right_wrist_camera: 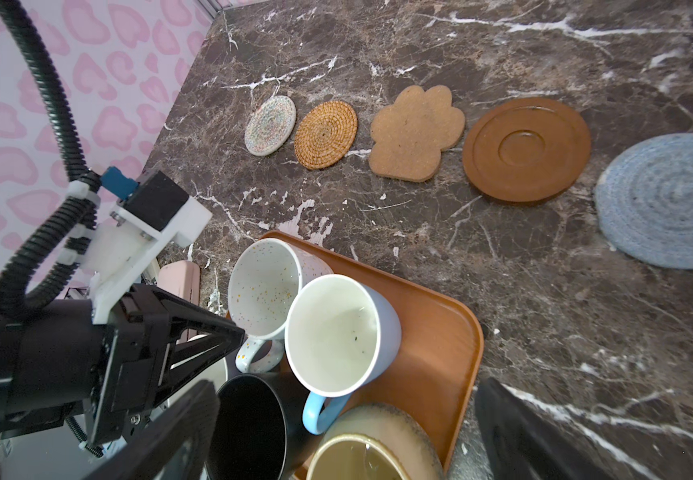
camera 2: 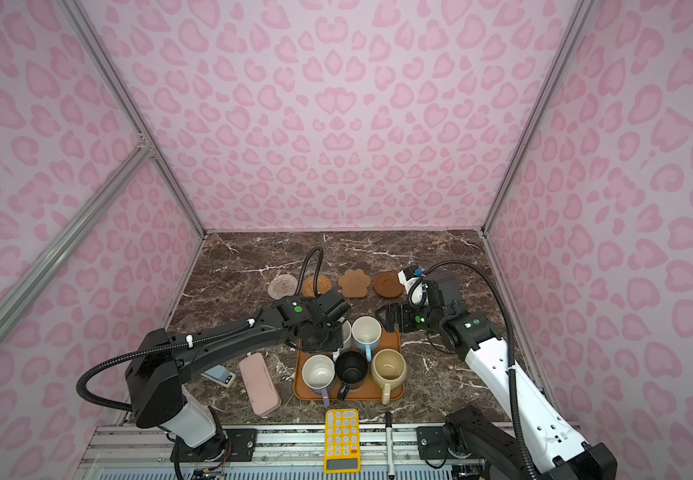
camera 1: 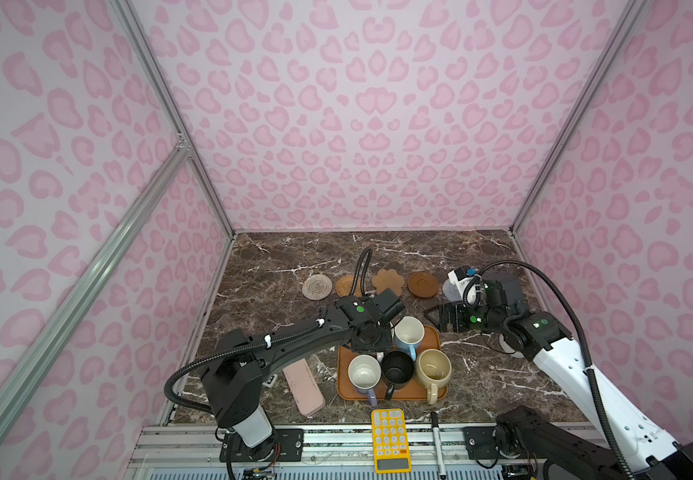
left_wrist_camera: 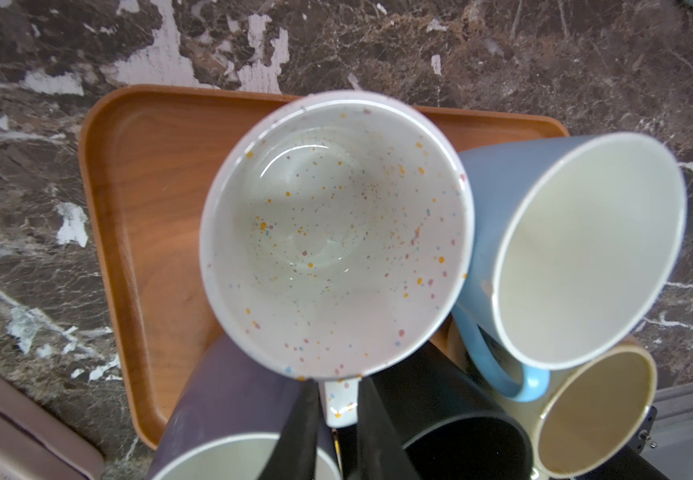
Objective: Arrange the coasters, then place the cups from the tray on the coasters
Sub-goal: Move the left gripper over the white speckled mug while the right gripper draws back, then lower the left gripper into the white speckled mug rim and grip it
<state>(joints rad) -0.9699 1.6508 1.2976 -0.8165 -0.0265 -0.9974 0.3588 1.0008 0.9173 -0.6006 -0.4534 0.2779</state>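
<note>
Five coasters lie in a row at the back: white woven (right_wrist_camera: 270,125), tan rattan (right_wrist_camera: 325,134), cork paw (right_wrist_camera: 415,133), brown wooden disc (right_wrist_camera: 526,150) and grey-blue crocheted (right_wrist_camera: 665,199). The orange-brown tray (camera 1: 434,334) holds five cups. The speckled white cup (left_wrist_camera: 336,232) stands at its far left, touching the light blue cup (camera 1: 409,334). Nearer the front are the lavender (camera 1: 364,374), black (camera 1: 397,368) and cream cup (camera 1: 433,368). My left gripper (left_wrist_camera: 338,395) is part open around the speckled cup's handle (left_wrist_camera: 340,409). My right gripper (camera 1: 431,318) hangs open over the tray's far right corner, holding nothing.
A pink oblong case (camera 1: 303,386) lies left of the tray, partly under my left arm. A yellow calculator (camera 1: 389,439) and a black marker (camera 1: 437,440) lie at the front edge. A small device (camera 2: 220,376) sits below the left arm. Pink walls close three sides.
</note>
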